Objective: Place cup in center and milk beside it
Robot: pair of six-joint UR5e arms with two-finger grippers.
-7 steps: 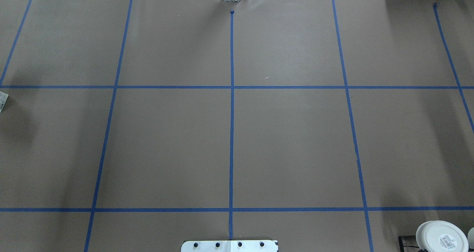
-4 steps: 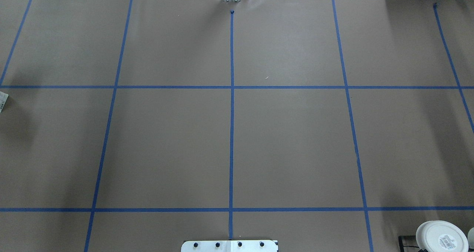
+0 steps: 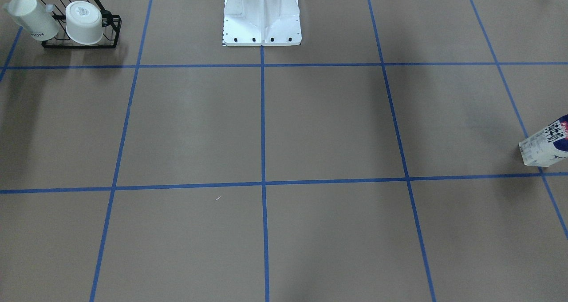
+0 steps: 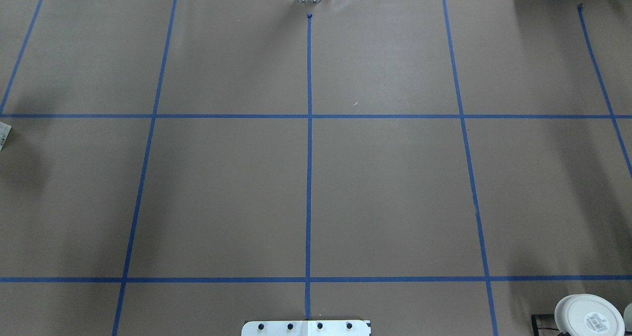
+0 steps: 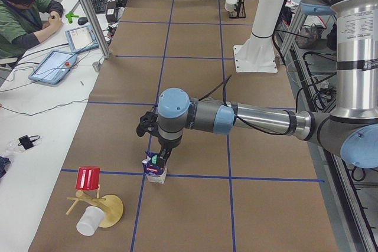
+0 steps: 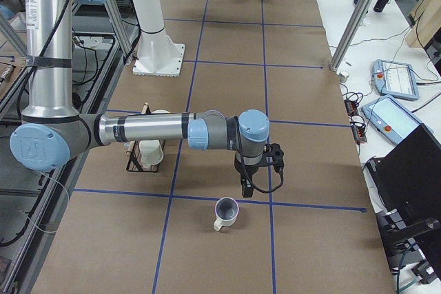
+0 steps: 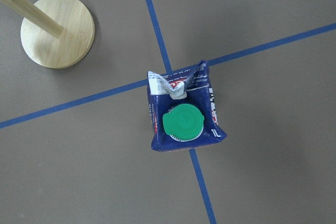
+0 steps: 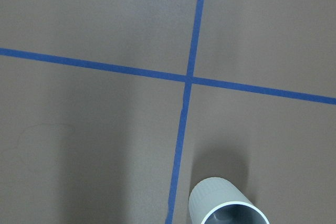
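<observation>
The milk [image 7: 184,114], a navy and white carton with a green cap, stands upright on a tape crossing at the table's left end; it also shows in the exterior left view [image 5: 155,170] and front-facing view [image 3: 546,144]. My left gripper [image 5: 158,160] hangs right over its top; I cannot tell if it is open or shut. The cup [image 6: 226,211], pale with a dark inside, stands upright at the right end and shows at the bottom of the right wrist view [image 8: 226,205]. My right gripper [image 6: 244,189] is just above and beside it, state unclear. The center [image 4: 310,178] is bare.
A black wire rack [image 3: 80,22] with two white cups stands near the robot's right. A wooden mug tree [image 5: 94,202] with a red cup and a white cup stands near the milk. The robot's white base [image 3: 262,17] is at mid-table. An operator [image 5: 18,4] sits alongside.
</observation>
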